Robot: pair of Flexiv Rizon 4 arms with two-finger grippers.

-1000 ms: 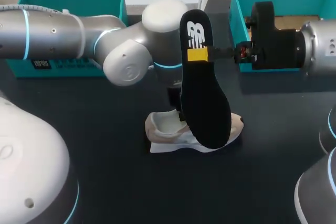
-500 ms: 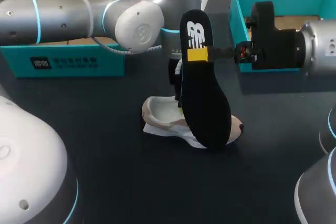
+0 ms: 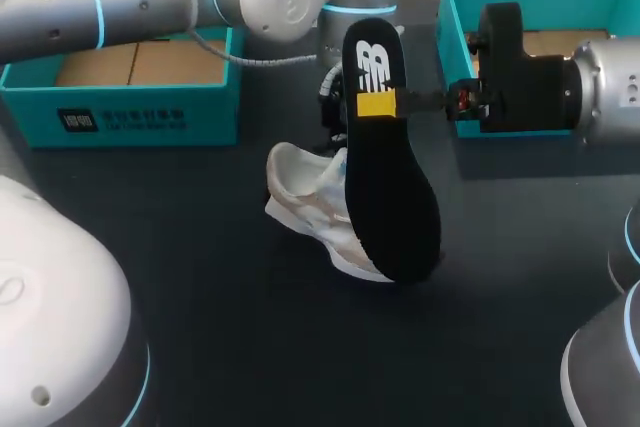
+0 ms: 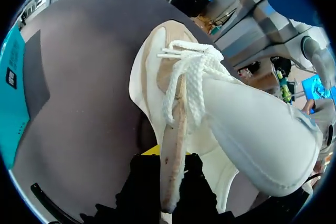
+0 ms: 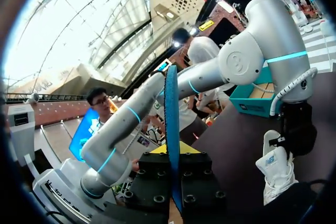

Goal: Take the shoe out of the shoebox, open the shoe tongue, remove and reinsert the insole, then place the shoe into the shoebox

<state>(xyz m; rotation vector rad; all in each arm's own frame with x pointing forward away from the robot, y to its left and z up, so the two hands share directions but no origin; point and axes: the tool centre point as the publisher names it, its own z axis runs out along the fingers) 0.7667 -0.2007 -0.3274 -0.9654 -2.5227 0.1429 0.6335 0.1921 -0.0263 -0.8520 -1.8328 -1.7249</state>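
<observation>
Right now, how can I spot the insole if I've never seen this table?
Look at the middle of the dark table. Near the white shoe, the right gripper holds the insole upright. It is the only flat black thing shaped like a foot, with a white logo.

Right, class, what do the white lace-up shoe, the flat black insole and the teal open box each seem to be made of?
White lace-up shoe: smooth matte upper, probably leather or synthetic, with beige suede-like trim; its laces look like woven cord. Flat black insole: matte, thin, holds its shape, likely foam. Teal open box: cardboard, judging by its brown inside.
</observation>
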